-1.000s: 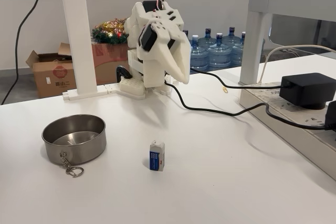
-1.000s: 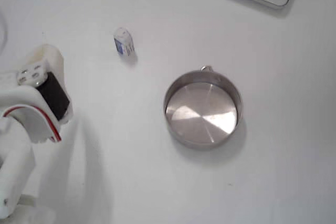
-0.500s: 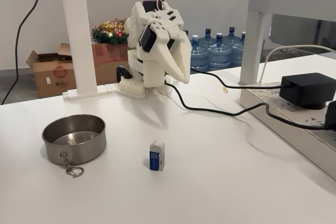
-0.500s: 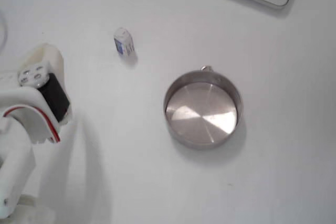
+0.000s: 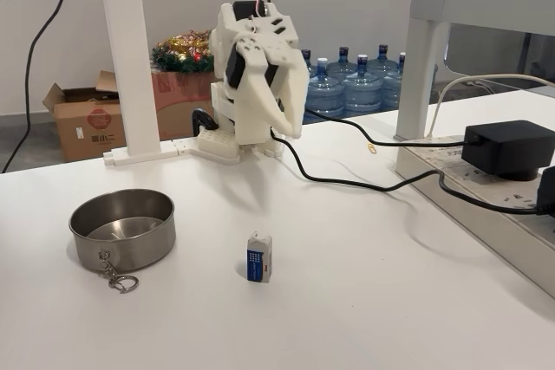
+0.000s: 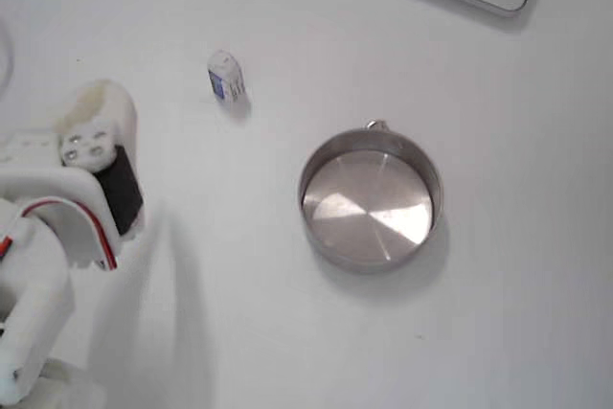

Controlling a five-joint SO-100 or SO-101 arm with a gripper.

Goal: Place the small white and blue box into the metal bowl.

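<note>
The small white and blue box (image 5: 258, 257) stands upright on the bench (image 5: 373, 301), well apart from the metal bowl (image 5: 122, 228). A careless approach could topple so light a carton. The end effector (image 5: 286, 123), seemingly clenched and empty, has swung slightly forward from its folded pose.

The arm (image 5: 251, 75) has begun to unfold. In a fixed view from the front, the gripper (image 5: 290, 123) has turned only slightly and still points down and to the right at about 5 o'clock, its tips now further left. In a fixed view from above, the arm's head (image 6: 96, 155) has moved toward 4 o'clock, with its black motor (image 6: 122, 196) now lower and further right.
</note>
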